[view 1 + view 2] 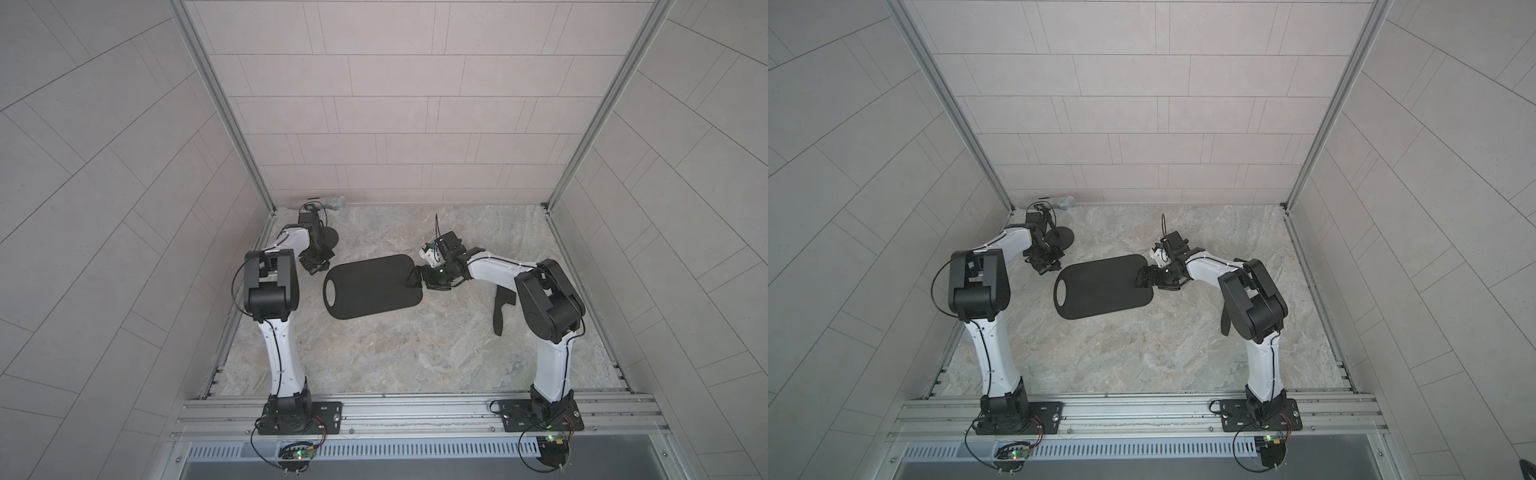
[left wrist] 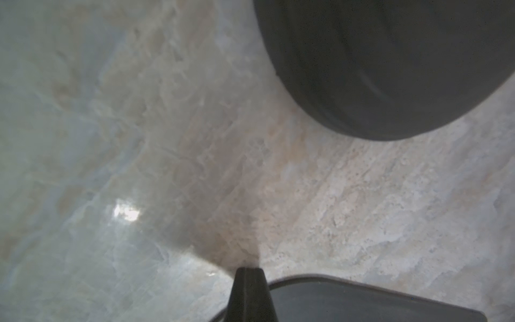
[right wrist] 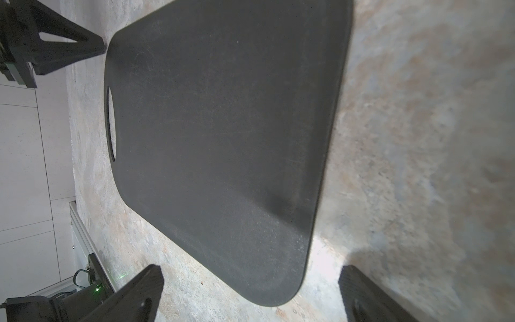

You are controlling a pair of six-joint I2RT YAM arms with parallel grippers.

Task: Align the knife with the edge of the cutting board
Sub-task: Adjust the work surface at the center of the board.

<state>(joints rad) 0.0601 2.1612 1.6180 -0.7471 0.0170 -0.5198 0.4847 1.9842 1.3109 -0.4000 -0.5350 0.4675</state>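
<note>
- Left of frame: one of my two pincers, the left gripper (image 1: pixel 316 267), is pinched shut on nothing, near one round black stand base (image 1: pixel 329 237).
- Centre: one cutting board (image 1: pixel 370 286), flat and matte black with rounded corners and an oval hole at its left end, lies on the veined marble tabletop (image 1: pixel 374 357).
- Right of centre: the right gripper (image 1: pixel 411 279) is spread wide at the board's right end, empty.
- Right: one knife (image 1: pixel 499 318), all black, lies well apart from the board, partly hidden under my right arm (image 1: pixel 496 269).
</note>
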